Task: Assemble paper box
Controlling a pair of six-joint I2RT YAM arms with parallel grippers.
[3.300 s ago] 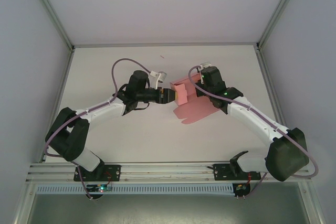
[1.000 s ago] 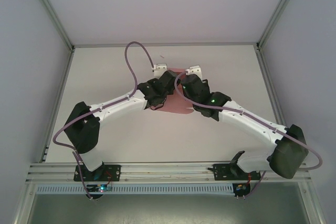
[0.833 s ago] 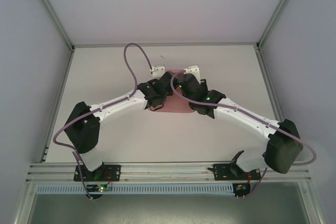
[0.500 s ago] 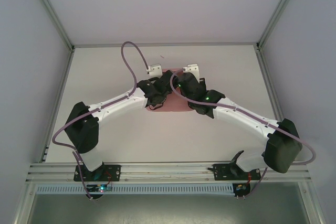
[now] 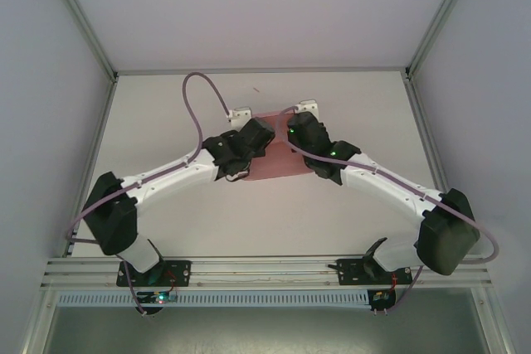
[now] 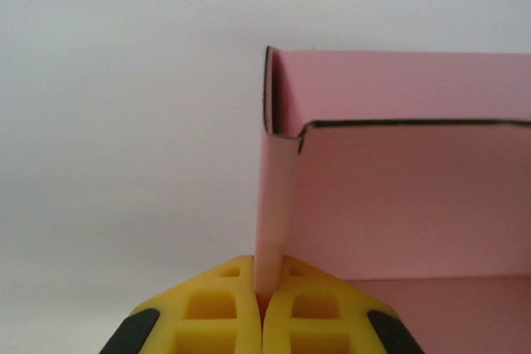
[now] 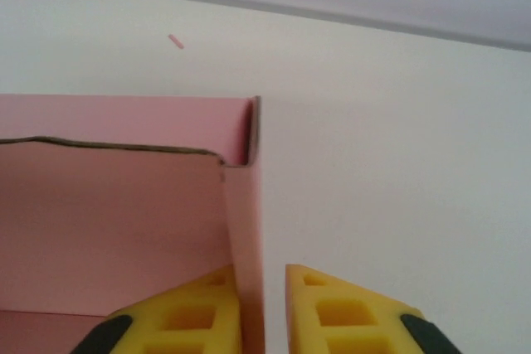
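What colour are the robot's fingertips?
Yellow. The fingertips show best in the left wrist view, clamped on the pink paper box.

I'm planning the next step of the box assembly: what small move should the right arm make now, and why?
Probably draw the right gripper straight back off the right wall of the paper box. Its jaws stand apart around that upright wall, while the left gripper is shut on the opposite wall, so the box looks held.
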